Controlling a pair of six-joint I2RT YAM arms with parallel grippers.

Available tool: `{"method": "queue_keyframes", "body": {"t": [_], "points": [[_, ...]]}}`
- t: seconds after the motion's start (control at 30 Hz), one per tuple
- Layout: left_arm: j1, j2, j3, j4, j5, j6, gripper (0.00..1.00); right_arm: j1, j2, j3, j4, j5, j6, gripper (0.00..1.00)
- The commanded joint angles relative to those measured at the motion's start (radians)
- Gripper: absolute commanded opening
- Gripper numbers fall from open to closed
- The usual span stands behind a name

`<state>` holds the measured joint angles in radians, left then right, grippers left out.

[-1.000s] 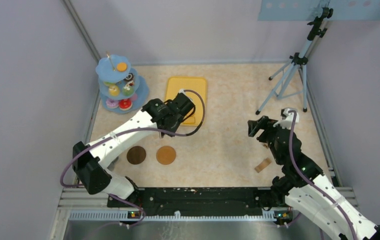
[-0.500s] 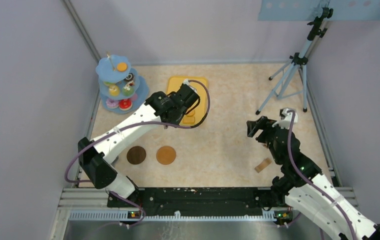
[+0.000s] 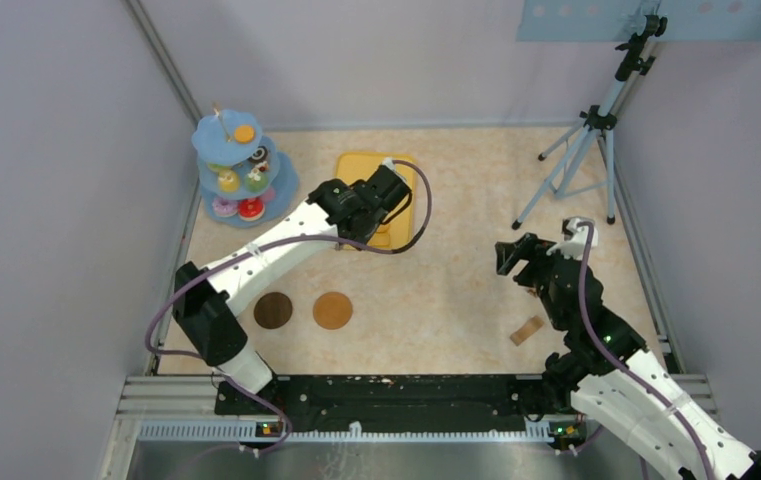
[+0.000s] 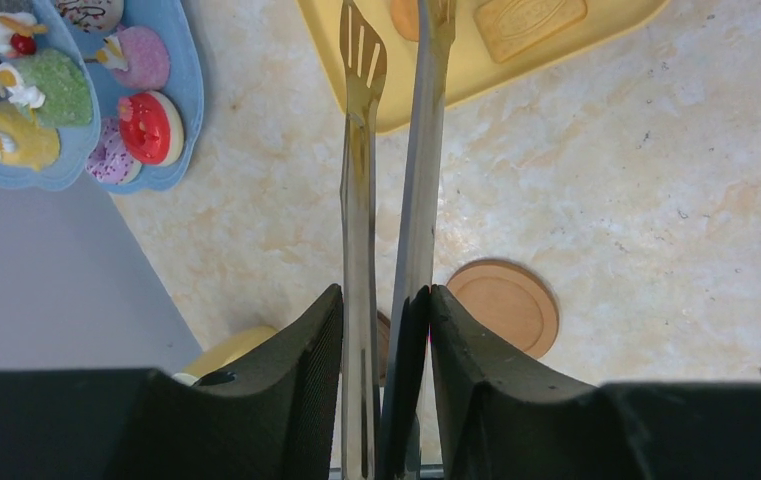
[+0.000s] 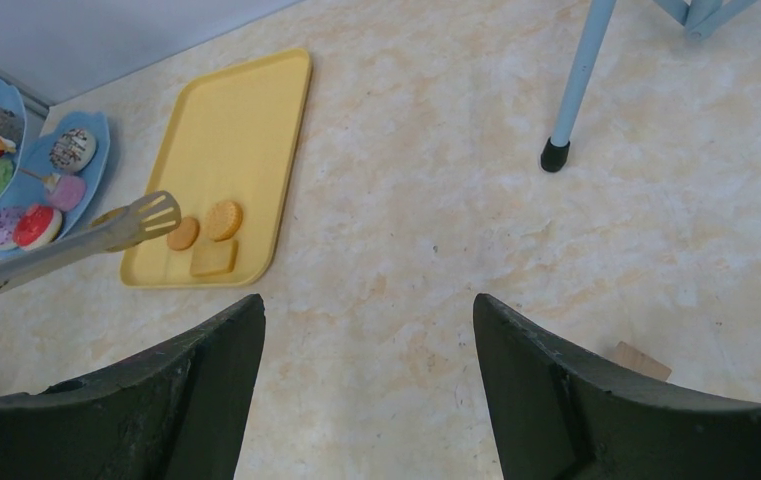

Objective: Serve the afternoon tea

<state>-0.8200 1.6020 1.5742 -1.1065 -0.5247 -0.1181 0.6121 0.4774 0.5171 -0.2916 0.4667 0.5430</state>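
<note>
My left gripper [image 3: 384, 192] [image 4: 386, 296] is shut on the long metal tongs [image 4: 361, 150]. Their tips reach over the near end of the yellow tray [image 3: 366, 168], close to the orange biscuits [image 5: 222, 218]. Two round biscuits and a square one [image 5: 213, 258] lie on the tray [image 5: 236, 130]. The tongs [image 5: 106, 235] are nearly closed and hold nothing. Toy cakes and doughnuts sit on the blue tiered stand [image 3: 231, 165] [image 4: 176, 60]. Two brown coasters [image 3: 273, 310] [image 3: 333, 310] lie near the front left. A bit of the yellow mug [image 4: 231, 350] shows by my left finger. The grey-white mug is out of view. My right gripper [image 3: 516, 255] [image 5: 368, 310] is open and empty.
A blue tripod [image 3: 586, 140] stands at the back right, with one foot [image 5: 554, 153] ahead of my right gripper. A small wooden block [image 3: 527, 330] lies on the table by the right arm. Grey walls close in the left and right sides.
My left arm has stretched farther back and to the right, carrying the tongs over the yellow tray. The right arm has not moved.
</note>
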Motion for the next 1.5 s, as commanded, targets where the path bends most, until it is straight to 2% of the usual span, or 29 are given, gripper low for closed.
{"method": "queue_keyframes", "body": {"t": [0.0, 0.67, 0.93, 1.23, 1.37, 1.47], "points": [[0.005, 0.026, -0.008, 0.061, -0.030, 0.042, 0.42, -0.004, -0.023, 0.008, -0.005, 0.020, 0.005, 0.75], [0.030, 0.124, 0.029, 0.040, 0.019, 0.073, 0.41, -0.005, -0.030, 0.002, 0.008, 0.018, -0.002, 0.75], [0.029, 0.141, 0.058, 0.007, 0.017, 0.066, 0.36, -0.006, -0.026, -0.001, 0.014, 0.018, -0.001, 0.75], [0.030, 0.131, 0.068, 0.007, -0.014, 0.070, 0.25, -0.005, -0.029, -0.002, 0.008, 0.020, 0.001, 0.75], [0.030, 0.122, 0.074, 0.004, -0.021, 0.073, 0.28, -0.005, -0.029, -0.007, 0.015, 0.017, 0.005, 0.75], [0.029, 0.124, 0.067, -0.002, -0.018, 0.076, 0.37, -0.005, -0.029, -0.008, 0.016, 0.014, 0.007, 0.75]]}}
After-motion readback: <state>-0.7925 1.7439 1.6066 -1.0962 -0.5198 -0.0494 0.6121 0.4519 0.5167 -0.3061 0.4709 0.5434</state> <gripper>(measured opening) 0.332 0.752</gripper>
